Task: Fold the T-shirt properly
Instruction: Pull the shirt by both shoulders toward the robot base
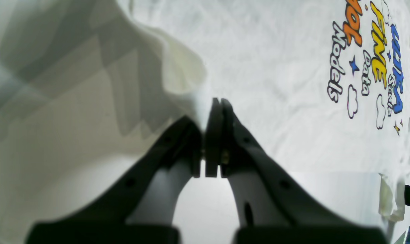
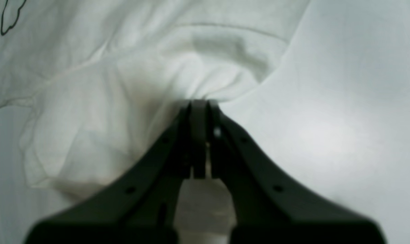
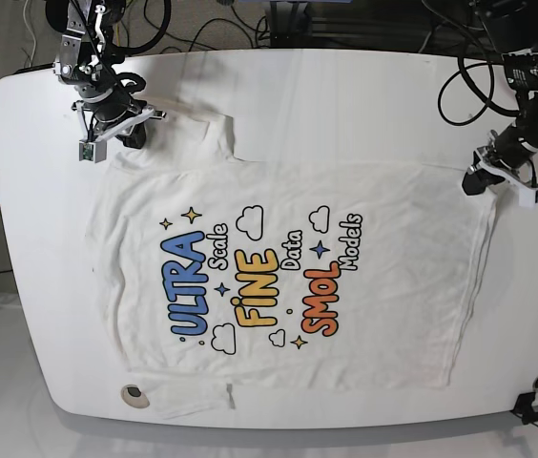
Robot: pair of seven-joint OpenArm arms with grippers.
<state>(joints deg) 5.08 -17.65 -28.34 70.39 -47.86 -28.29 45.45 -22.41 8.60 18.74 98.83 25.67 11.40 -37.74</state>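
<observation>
Both arms (image 3: pixel 97 67): black links, silver-grey joints, loose black cables. Fingers (image 1: pixel 218 135): dark matte plastic, tapered, small screw holes along sides. White bracket w/ cam at each wrist (image 3: pixel 503 181).

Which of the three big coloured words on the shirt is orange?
SMOL, the word on the T-shirt lying nearest the left pincer; ULTRA is blue, FINE yellow.
</observation>
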